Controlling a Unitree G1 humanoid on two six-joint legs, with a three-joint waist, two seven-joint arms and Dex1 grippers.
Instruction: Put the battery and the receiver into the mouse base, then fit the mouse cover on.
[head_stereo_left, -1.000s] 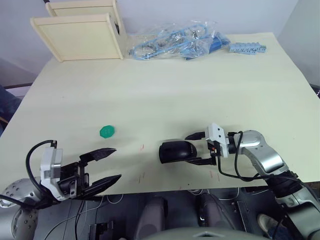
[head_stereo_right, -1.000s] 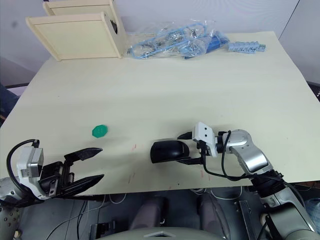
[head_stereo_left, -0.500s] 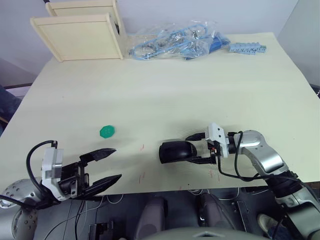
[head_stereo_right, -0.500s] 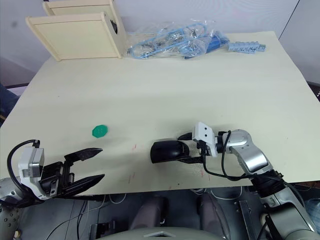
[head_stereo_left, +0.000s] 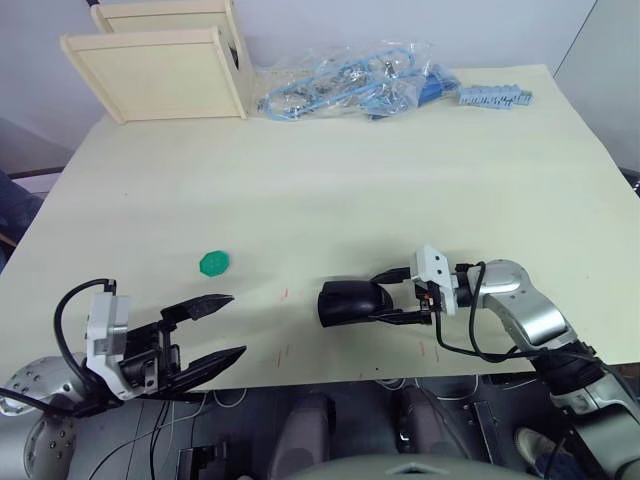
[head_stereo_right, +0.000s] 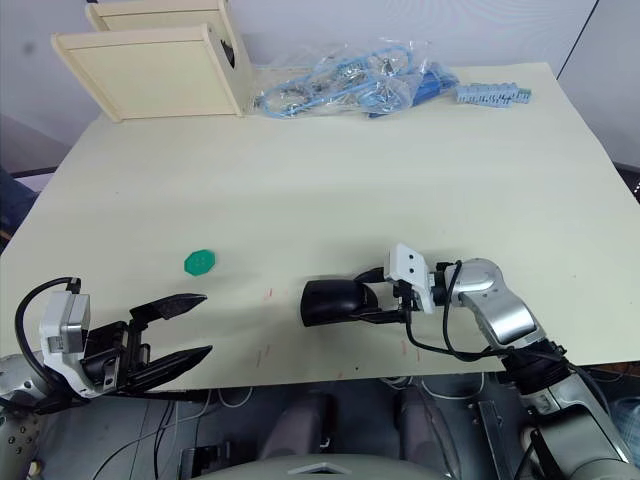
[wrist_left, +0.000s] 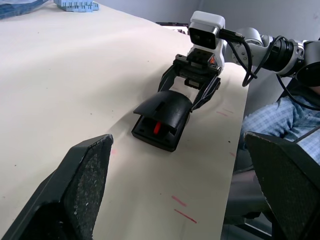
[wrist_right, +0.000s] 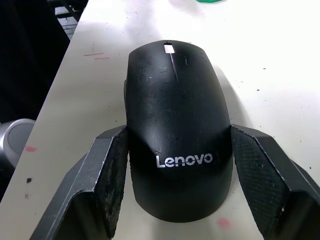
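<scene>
mouse cover (wrist_left: 165, 107) | sitting lower centre of frame, front edge riding raised over mouse base (wrist_left: 156, 135) | right gripper (head_stereo_left: 393, 296) clamping its rear flanks | thin glossy shell, likely light, slippery, flexing; gripping sides low | left gripper (head_stereo_left: 215, 327) gaping, holding nothing

The black arched plastic mouse cover (wrist_right: 177, 135) has a smooth, faintly scuffed satin sheen, with white printed lettering. The black oval plastic mouse base (wrist_left: 157, 135) beneath it looks matt — a red plastic part shows inside. The pale cream table (head_stereo_left: 330, 170) is smooth and matt, flecked with small red marks. The right gripper (wrist_right: 177, 192) has finely grained, rough-looking black pads (wrist_right: 262, 177) — its arm is brushed silvery metal.
</scene>
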